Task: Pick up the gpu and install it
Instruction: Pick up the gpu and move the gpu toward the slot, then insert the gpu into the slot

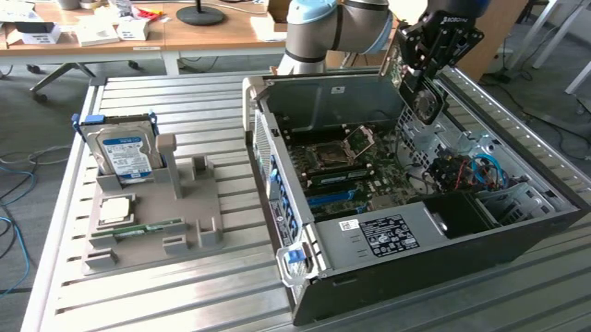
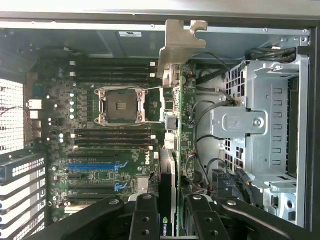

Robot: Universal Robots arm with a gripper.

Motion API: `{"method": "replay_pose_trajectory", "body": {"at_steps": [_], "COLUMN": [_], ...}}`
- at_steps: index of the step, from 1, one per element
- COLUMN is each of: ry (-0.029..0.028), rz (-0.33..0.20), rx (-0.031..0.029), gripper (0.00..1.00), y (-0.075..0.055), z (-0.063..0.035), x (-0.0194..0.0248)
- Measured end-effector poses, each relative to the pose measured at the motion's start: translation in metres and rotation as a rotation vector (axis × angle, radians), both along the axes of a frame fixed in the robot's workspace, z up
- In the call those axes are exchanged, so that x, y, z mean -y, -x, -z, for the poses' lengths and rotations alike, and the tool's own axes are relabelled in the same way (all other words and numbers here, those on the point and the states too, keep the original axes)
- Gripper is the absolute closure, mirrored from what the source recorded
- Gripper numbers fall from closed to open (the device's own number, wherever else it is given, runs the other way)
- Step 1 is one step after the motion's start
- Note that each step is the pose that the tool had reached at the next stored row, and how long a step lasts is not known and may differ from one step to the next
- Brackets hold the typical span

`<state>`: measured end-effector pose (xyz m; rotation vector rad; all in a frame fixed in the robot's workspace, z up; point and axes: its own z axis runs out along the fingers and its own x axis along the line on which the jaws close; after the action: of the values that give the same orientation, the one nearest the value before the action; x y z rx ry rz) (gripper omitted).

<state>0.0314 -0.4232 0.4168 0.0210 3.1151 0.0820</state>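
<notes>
The gripper (image 2: pixel 172 220) is clenched on the gpu (image 2: pixel 175 115), holding it edge-on above the motherboard (image 2: pixel 115 150) inside the open computer case (image 1: pixel 416 256). On the exterior view's left, a gray holder (image 1: pixel 176 207) carries a hard drive (image 1: pixel 124 155) and a memory stick (image 1: pixel 138 228).

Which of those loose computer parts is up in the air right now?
The gpu: the gripper holds it on edge over the open case, while the hard drive, chip and memory stick rest on the grey stand.

A long light-brown wooden desk (image 1: pixel 226 36) is standing at the back, carrying white papers (image 1: pixel 97 31). Blue cables (image 1: pixel 13 181) are trailing across the grey floor (image 1: pixel 37 124).
</notes>
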Motion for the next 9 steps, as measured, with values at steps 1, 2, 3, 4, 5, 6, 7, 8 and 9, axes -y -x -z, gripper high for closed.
{"method": "replay_pose_trajectory", "body": {"at_steps": [1,2,3,4,5,6,7,8,9], "ry": [0.0,0.0,-0.0001,-0.0001,-0.0001,-0.0001,0.0,-0.0001,-0.0001], "rz": [0.0,0.0,0.0,0.0,0.0,0.0,0.0,0.0,0.0], "rx": [0.0001,0.0,0.0,0.0,0.0001,0.0001,0.0,0.0001,0.0001], "gripper": [0.73,0.73,0.73,0.73,0.73,0.73,0.73,0.73,0.73], "y": [0.0,0.0,0.0,0.0,0.0,0.0,0.0,0.0,0.0], "z": [0.0,0.0,0.0,0.0,0.0,0.0,0.0,0.0001,0.0], "x": [0.0,0.0,0.0,0.0,0.0,0.0,0.0,0.0,0.0]}}
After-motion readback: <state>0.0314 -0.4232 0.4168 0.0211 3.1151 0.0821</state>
